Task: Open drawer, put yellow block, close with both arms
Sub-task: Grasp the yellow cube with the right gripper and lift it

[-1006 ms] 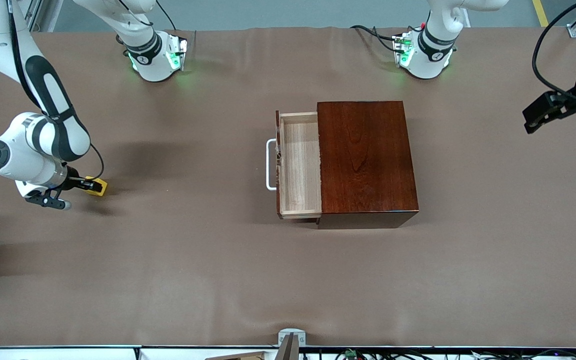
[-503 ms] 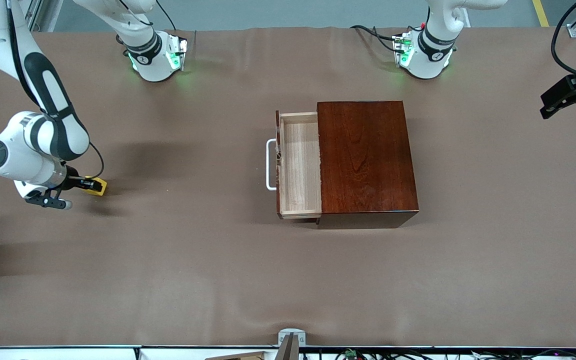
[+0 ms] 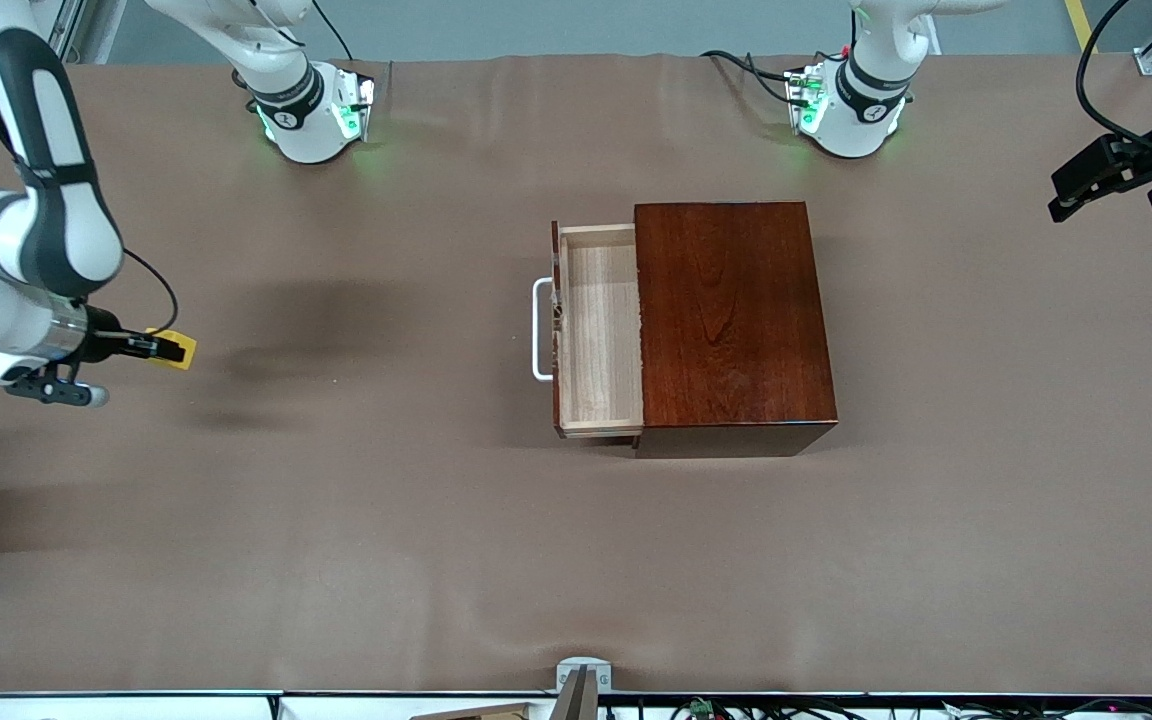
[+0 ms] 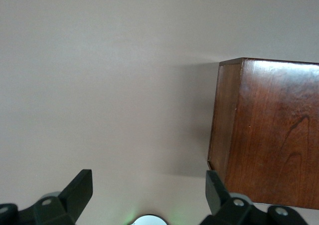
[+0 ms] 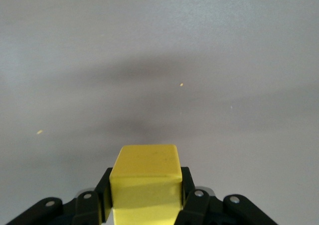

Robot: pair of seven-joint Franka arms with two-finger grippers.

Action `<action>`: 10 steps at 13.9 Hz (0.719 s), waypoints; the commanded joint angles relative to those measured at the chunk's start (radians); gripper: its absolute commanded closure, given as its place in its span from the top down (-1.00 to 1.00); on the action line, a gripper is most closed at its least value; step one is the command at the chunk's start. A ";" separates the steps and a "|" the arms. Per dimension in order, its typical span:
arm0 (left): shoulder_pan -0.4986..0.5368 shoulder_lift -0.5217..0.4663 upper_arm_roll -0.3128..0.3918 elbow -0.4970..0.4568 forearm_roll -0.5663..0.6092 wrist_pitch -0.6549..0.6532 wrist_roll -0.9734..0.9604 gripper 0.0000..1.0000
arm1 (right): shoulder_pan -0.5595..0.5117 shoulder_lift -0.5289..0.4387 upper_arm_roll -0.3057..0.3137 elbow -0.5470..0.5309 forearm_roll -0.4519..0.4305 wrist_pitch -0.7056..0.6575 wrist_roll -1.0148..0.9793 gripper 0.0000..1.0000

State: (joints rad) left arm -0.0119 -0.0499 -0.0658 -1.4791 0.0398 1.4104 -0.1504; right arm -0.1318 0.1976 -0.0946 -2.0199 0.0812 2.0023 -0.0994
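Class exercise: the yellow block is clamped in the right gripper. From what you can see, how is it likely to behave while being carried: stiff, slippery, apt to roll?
The yellow block looks rigid: its edges stay crisp between the right gripper fingers. Its flat faces probably stop it rolling. The smooth surface could slip slightly.

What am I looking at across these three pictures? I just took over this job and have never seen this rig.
Two white jointed robot arms work at a brown table. The wide picture comes from a high camera facing them; the other two come from cameras on each arm's wrist. On the table stands a glossy dark mahogany box with its pale-wood drawer pulled open by the white bar handle. The right gripper, over the table's right-arm end, is shut on a small bright yellow cube, lifted off the surface. The left gripper waits open and empty in the air, over the left arm's end of the table.
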 commanded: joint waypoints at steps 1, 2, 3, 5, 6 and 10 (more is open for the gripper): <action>0.021 -0.028 -0.011 -0.024 -0.012 0.007 0.020 1.00 | 0.015 -0.035 -0.002 0.087 0.037 -0.164 0.000 -0.74; 0.021 -0.028 -0.011 -0.023 -0.011 0.004 0.018 1.00 | 0.018 -0.041 -0.002 0.122 0.060 -0.228 0.012 -0.74; 0.023 -0.028 -0.009 -0.023 -0.011 0.004 0.020 1.00 | 0.024 -0.043 -0.002 0.153 0.072 -0.281 0.039 -0.73; 0.023 -0.019 -0.008 -0.026 -0.011 0.002 0.022 1.00 | 0.066 -0.067 -0.001 0.170 0.089 -0.338 0.148 -0.73; 0.021 -0.018 -0.008 -0.026 -0.011 -0.001 0.020 1.00 | 0.093 -0.088 -0.001 0.170 0.091 -0.347 0.209 -0.73; 0.023 -0.024 -0.006 -0.023 -0.011 -0.024 0.014 1.00 | 0.214 -0.152 0.030 0.178 0.115 -0.387 0.554 -0.73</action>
State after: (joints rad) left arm -0.0055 -0.0506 -0.0649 -1.4878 0.0398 1.4017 -0.1504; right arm 0.0348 0.0893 -0.0794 -1.8404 0.1808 1.6356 0.3022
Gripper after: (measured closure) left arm 0.000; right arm 0.445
